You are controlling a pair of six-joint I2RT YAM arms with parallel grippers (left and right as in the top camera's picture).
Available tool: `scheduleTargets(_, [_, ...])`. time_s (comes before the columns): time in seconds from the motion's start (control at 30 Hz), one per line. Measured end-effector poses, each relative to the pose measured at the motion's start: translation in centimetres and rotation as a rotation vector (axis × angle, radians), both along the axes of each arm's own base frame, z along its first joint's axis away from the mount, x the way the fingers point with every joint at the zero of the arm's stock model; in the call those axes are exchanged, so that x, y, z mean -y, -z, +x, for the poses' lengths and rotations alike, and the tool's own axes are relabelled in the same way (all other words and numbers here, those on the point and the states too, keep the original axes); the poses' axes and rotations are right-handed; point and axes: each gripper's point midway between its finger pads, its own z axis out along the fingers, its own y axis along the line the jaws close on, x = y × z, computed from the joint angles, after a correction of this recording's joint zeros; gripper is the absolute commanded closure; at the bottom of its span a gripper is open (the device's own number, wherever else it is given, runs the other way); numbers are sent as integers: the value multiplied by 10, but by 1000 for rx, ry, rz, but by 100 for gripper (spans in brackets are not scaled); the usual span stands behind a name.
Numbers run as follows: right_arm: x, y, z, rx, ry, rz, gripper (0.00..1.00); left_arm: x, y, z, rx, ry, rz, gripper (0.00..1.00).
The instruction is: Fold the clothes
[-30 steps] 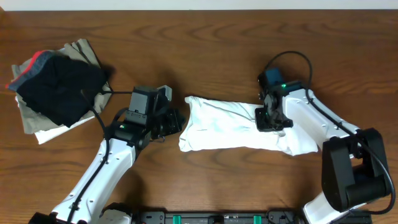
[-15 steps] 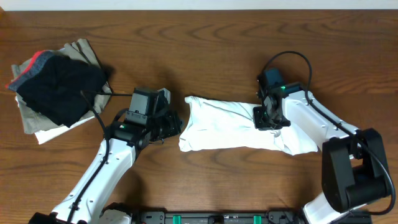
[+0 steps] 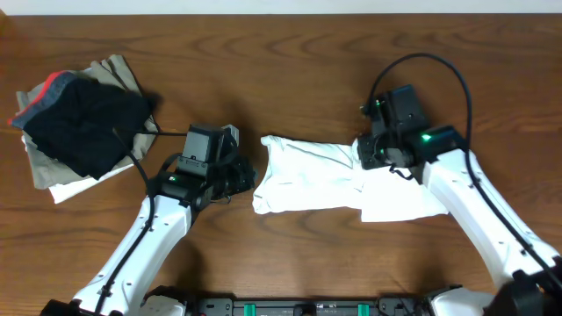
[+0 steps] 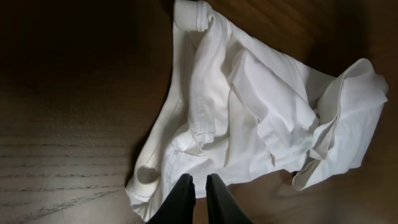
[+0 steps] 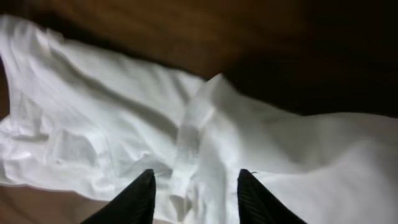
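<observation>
The clothes (image 3: 320,175) lie in the middle of the bench (image 3: 290,70), a long rumpled white strip running left to right between the two arms. The left end is bunched and thick, while the lower right corner lies flatter, like a flap laid over on itself. I would judge the fold as begun, not finished.

The left gripper (image 3: 244,175) sits just beside the left edge of the cloth with its fingers together and nothing between them. From its own camera the tips point at the near hem. It seems parked there to keep clear while staying in reach of that edge.

The right gripper (image 3: 373,156) hangs over the right-hand part with its fingers apart and nothing clamped. Its camera shows a raised ridge of cloth running under the gap, which is how one would line up to pinch that ridge.

The right arm covers the cloth below it from above, and the wrist picture is soft, so the fingertips may or may not be touching the fabric. The creases hide what sort of garment this is. Both wrist views go dark away from the cloth. Well apart at the far left, a black garment (image 3: 83,127) lies heaped on a khaki garment (image 3: 118,72), untouched.
</observation>
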Motion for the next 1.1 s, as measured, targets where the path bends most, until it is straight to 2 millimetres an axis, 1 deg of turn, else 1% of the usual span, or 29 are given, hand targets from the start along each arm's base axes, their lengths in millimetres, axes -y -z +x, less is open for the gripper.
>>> scheduleTargets(0.07, [8,0,1,1,24,-15,57,0,0,0,-1,0,0,88])
scheduleTargets(0.17, [17,8,4,-19,51,-35,58,0,1,-1,-4,-1,2,88])
scheduleTargets(0.27, [22,24,5,-62,65,-60,59,-1,2,-2,-10,-2,7,88])
scheduleTargets(0.4, [22,48,1,-138,63,-82,59,-2,2,-3,-13,-2,9,88])
scheduleTargets(0.47, [22,58,3,-156,63,-89,59,-2,2,-3,-12,-1,11,88])
scheduleTargets(0.6, [18,75,14,-158,62,-87,57,-2,3,-3,-13,-1,13,89])
scheduleTargets(0.7, [12,87,24,-148,53,-63,56,-2,3,-3,-12,2,14,89])
scheduleTargets(0.83, [-8,97,36,-127,1,21,54,-2,3,-4,-15,5,17,88])
scheduleTargets(0.9, [-17,99,38,-128,-29,64,54,-3,4,-5,-18,7,19,88])
scheduleTargets(1.03, [-22,98,36,-135,-47,90,54,-3,4,-5,-19,8,20,88])
scheduleTargets(1.1, [-22,100,31,-156,-54,93,53,-4,5,-6,-24,7,24,88])
